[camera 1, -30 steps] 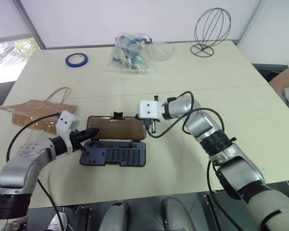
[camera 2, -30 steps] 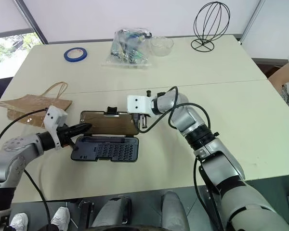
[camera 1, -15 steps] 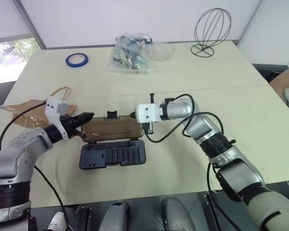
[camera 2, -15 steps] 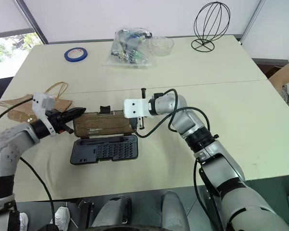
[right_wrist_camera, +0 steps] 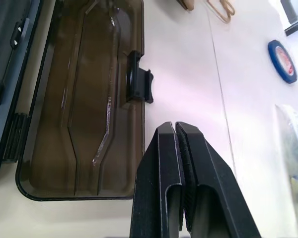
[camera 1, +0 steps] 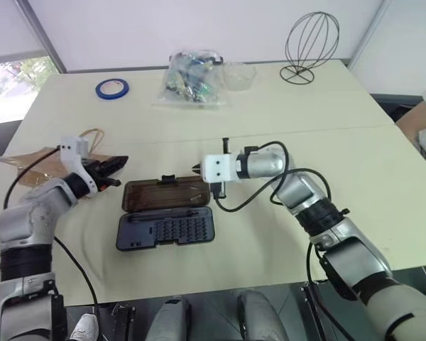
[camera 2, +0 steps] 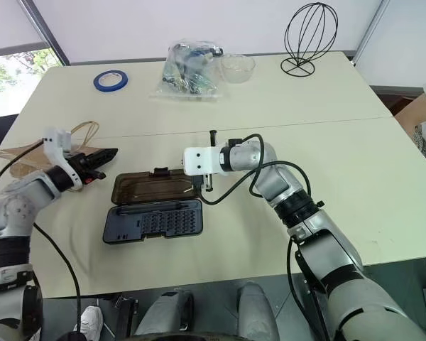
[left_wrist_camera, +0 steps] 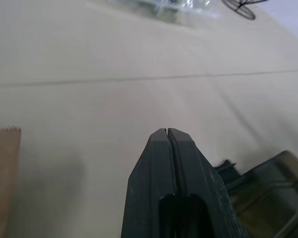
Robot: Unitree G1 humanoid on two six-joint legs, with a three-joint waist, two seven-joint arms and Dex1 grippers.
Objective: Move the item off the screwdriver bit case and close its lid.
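The screwdriver bit case point(camera 1: 165, 229) lies open on the table, its blue-grey tray of bits toward me. Its smoky brown lid point(camera 1: 167, 194) lies flat behind the tray, latch point(right_wrist_camera: 139, 83) at its far edge. The item, a brown paper bag point(camera 1: 35, 160), rests on the table left of the case, partly hidden by my left arm. My left gripper point(camera 1: 117, 162) is shut and empty, between the bag and the lid's left end. My right gripper point(camera 1: 197, 170) is shut and empty, just above the lid's far right corner.
At the back of the table are a blue tape roll point(camera 1: 113, 88), a clear bag of small parts point(camera 1: 192, 78), a clear bowl point(camera 1: 238, 74) and a wire head-shaped stand point(camera 1: 311, 46). Bare tabletop point(camera 1: 284, 106) lies right of the case.
My left gripper has drawn back from the case's left end toward the bag. The lid stood slightly raised half a second ago and now lies flat. The right gripper has barely moved.
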